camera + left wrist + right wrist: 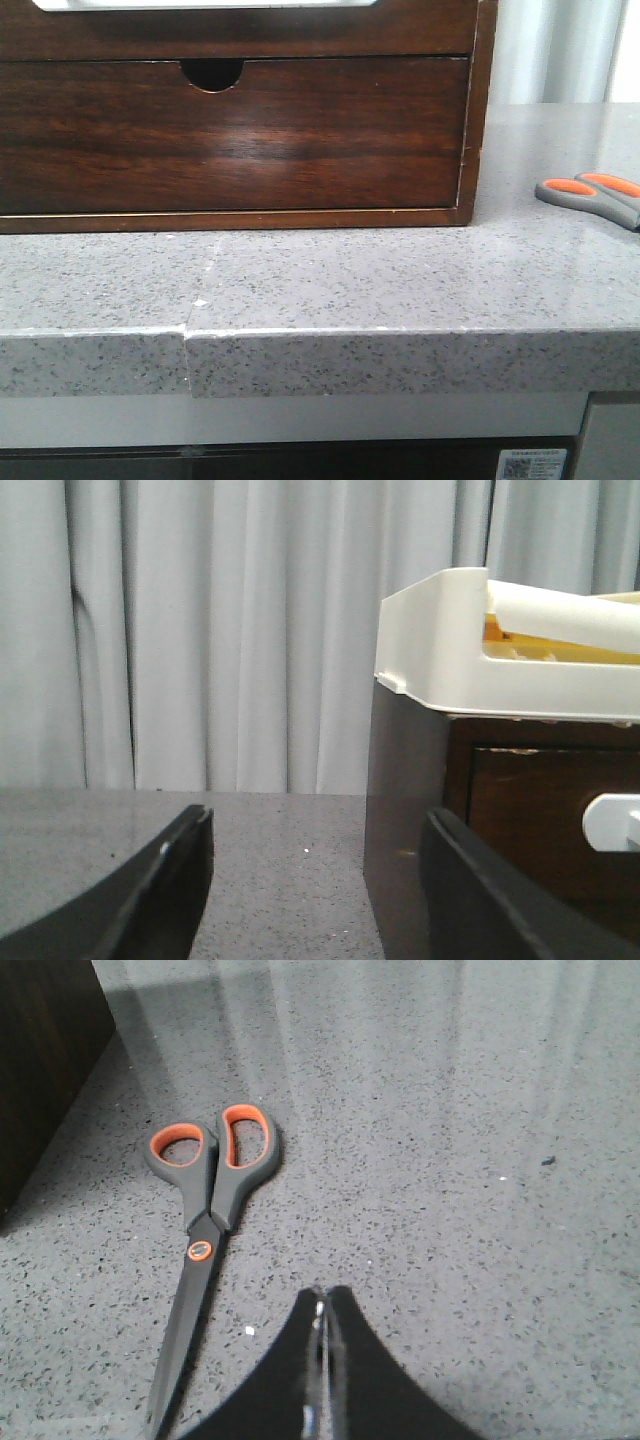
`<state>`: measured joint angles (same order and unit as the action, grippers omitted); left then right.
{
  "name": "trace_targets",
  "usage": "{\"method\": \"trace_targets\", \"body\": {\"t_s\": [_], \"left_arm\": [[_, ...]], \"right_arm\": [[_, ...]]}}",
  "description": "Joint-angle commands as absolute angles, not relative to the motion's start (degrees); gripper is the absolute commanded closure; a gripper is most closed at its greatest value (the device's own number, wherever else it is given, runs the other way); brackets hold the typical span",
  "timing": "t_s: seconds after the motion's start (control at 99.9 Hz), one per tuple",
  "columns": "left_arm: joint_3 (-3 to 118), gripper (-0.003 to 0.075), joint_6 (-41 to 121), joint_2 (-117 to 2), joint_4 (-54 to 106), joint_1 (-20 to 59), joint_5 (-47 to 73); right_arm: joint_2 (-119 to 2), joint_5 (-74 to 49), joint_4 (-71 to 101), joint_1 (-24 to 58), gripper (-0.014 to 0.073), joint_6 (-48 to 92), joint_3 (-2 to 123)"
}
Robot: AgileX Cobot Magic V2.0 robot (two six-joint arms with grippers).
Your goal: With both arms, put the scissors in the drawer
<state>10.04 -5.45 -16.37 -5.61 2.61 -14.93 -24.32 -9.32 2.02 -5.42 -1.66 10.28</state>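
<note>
The scissors (592,197) lie flat on the grey stone counter to the right of the wooden cabinet; only their grey handles with orange-lined loops show in the front view. In the right wrist view the whole scissors (205,1222) lie closed, loops towards the cabinet. My right gripper (322,1300) is shut and empty, a short way to the side of the blades. The drawer (420,30) is the upper front, with a wide white handle (200,4) at the frame's top. My left gripper (318,825) is open and empty, low over the counter beside the cabinet's side wall (405,810).
Below the task drawer sits a lower drawer front (300,140) with a small semicircular notch (212,72). A white tray (440,640) holding paper rests on the cabinet top. The counter's front edge (320,335) runs across the front view. Grey curtains (200,630) hang behind.
</note>
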Motion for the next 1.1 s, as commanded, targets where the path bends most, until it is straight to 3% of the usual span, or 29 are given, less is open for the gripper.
{"method": "trace_targets", "body": {"t_s": [0.0,0.591,1.091], "left_arm": [[12.5,0.0323,-5.3,-18.1,-14.5,3.1,-19.8],[27.9,0.0343,-5.3,-39.0,-64.6,19.8,-18.7],[39.6,0.0344,-5.2,-57.5,-82.0,31.9,-5.1]], "right_arm": [[-25.2,-4.9,2.3,-5.8,0.0654,-1.4,12.4],[-25.2,-5.4,2.4,-5.6,0.0654,-1.4,12.4],[-25.2,-5.6,2.4,-5.6,0.0654,-1.4,12.4]]}}
